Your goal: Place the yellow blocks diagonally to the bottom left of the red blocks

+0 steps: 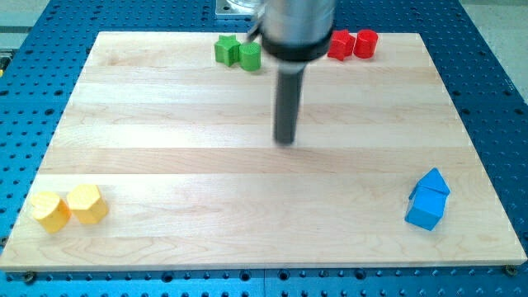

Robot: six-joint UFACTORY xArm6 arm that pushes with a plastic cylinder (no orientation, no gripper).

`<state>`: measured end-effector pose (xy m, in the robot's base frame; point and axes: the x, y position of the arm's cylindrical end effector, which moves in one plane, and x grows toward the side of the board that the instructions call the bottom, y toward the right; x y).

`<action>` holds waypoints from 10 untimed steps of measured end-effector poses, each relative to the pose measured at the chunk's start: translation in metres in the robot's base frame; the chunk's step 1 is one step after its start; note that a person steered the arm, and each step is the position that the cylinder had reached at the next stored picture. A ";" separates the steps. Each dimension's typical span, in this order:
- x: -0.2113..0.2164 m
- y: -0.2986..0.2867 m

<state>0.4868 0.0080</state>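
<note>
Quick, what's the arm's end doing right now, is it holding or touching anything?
My tip: no fingers, holding nothing; it sits mid-board, touching no block, well below the green blocks and red blocks.

Pale wooden board (pixel 165 165) on a blue perforated table (pixel 495 74), evenly lit from above.

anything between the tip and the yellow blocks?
No. Camera view shows only bare board between my tip and the yellow blocks at the view's bottom left.
</note>
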 end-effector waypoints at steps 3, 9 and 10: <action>0.132 -0.158; 0.095 -0.171; 0.131 -0.169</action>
<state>0.6177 -0.1607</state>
